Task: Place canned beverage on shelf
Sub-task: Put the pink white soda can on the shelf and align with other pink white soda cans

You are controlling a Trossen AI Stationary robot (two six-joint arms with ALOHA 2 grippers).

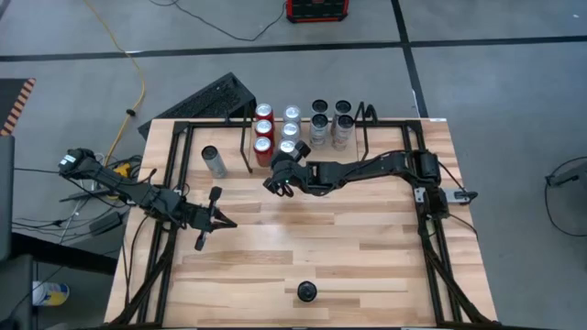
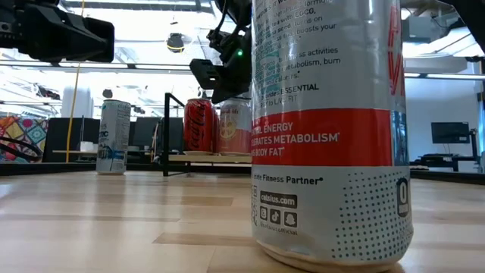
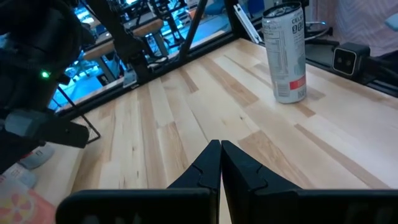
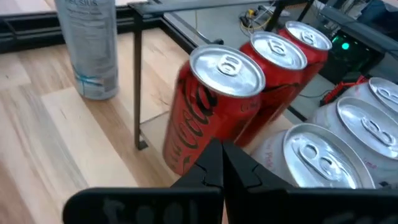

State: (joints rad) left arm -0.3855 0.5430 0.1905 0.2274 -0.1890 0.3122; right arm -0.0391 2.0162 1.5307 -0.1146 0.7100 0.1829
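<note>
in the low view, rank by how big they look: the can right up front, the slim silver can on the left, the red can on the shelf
1. Front can, largest, though nearness to the camera inflates it.
2. Slim silver can.
3. Red can on the shelf, slightly shorter; close enough that distance makes it unsure.

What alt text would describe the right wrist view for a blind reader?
The right gripper hovers with shut jaws just above three red cans lined up on the black wire shelf. Silver cans stand beside them, and one tall can stands apart on the wooden table.

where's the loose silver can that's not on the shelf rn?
In the high view the silver can stands upright on the table's far left part, just left of the shelf and its row of red cans, apart from both.
</note>
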